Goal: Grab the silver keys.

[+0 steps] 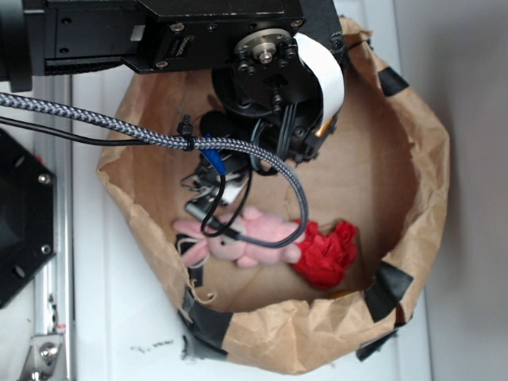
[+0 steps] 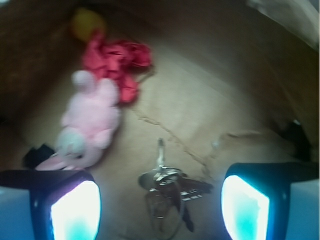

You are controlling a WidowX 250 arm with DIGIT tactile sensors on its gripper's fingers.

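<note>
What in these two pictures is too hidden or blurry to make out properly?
- Silver keys: blurred in the wrist view, so they can't be counted; the arm and cable mostly hide them in the exterior view.
- Gripper: only its fingers show, cut by the wrist view's bottom edge.
- Yellow object: blurred, unidentifiable.
- Pink bunny: cable crosses it.

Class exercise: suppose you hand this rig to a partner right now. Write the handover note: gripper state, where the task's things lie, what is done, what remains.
Gripper: open, jaws spread wide, holding nothing, hanging low inside the crumpled brown paper bag.

Keys: the bunch of shiny silver metal keys lies on the bag floor, between the two fingers but not touching either.

Nearby: pink plush bunny lies to the left of the keys in the wrist view, red crumpled cloth beyond it. Both are apart from the keys.

Done: gripper lined up over the keys.

Left: lower if needed, close on the keys, lift out.
</note>
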